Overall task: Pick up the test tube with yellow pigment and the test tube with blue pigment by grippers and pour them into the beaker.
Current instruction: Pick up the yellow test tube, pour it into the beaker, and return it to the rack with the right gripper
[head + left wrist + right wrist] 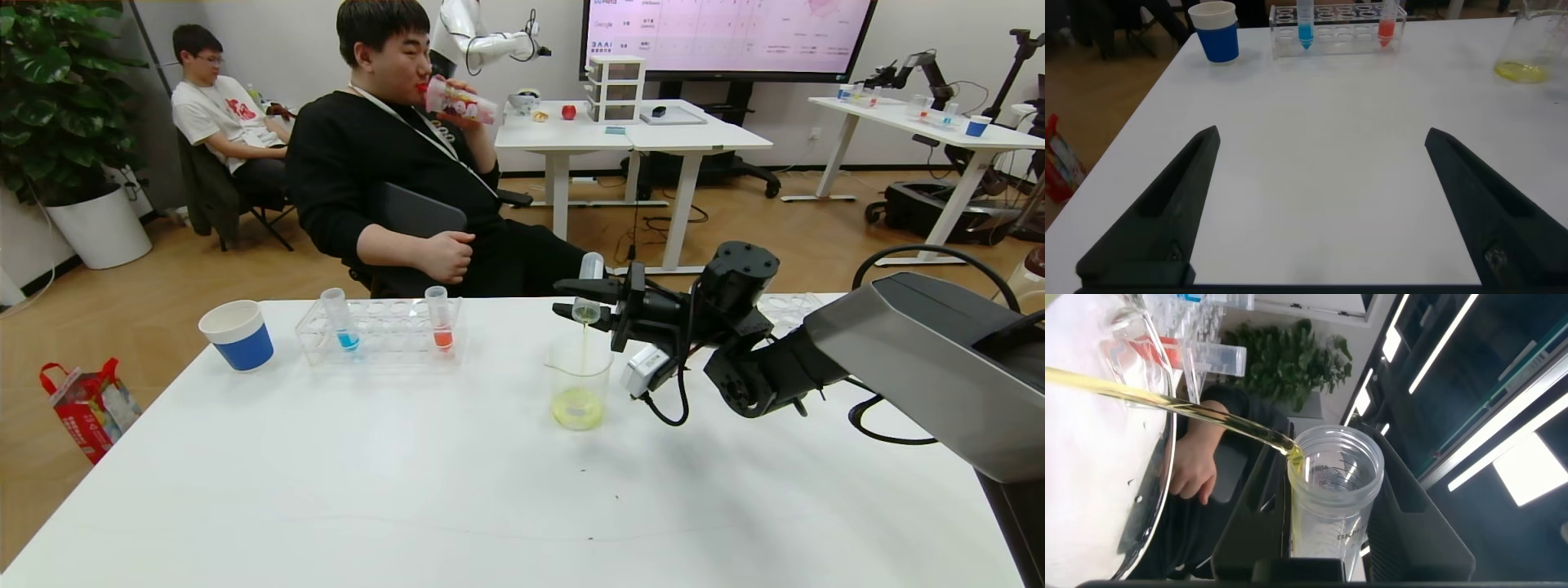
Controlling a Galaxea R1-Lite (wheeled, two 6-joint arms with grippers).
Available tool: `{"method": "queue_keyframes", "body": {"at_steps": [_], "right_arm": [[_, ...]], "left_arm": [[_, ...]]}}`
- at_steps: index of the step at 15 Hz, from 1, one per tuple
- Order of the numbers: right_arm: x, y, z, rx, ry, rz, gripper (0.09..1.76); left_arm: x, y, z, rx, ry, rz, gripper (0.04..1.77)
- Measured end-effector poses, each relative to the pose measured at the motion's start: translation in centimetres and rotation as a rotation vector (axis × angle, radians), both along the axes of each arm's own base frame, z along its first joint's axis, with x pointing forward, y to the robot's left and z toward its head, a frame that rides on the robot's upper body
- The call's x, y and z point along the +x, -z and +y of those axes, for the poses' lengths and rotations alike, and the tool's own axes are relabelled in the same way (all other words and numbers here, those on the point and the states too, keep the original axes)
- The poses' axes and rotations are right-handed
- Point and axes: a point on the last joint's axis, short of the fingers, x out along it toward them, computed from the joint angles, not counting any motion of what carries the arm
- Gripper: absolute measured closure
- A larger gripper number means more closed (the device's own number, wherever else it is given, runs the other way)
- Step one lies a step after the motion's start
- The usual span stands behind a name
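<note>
Right end effector clenched on the upended test tube with yellow pigment, streaming into the beaker directly below; left end effector spread wide, blue next, I'd say.

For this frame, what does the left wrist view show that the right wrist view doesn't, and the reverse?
Only the left wrist view shows the open left gripper over bare table, the blue paper cup and the test tube with blue pigment in its rack. Only the right wrist view shows the test tube with yellow pigment up close, a yellow stream leaving its mouth. Both show the beaker.
</note>
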Motion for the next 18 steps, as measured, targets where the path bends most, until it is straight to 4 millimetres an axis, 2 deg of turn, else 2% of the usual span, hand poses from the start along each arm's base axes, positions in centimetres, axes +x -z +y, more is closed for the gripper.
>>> {"method": "queue_keyframes", "body": {"at_steps": [5, 11, 15, 18], "right_arm": [[0.1, 0.0, -0.2, -0.022, 0.0, -0.092, 1.33], [0.1, -0.3, -0.5, -0.008, 0.012, -0.038, 1.33], [0.2, -4.1, -1.1, 0.105, 0.036, 0.127, 1.33], [0.1, -7.2, -2.5, 0.213, 0.08, 0.226, 1.33]], "left_arm": [[0.0, 0.0, 0.0, 0.0, 0.0, 0.0, 0.06], [0.0, 0.0, 0.0, 0.0, 0.0, 0.0, 0.06], [0.0, 0.0, 0.0, 0.0, 0.0, 0.0, 0.06], [0.0, 0.0, 0.0, 0.0, 0.0, 0.0, 0.06]]}}
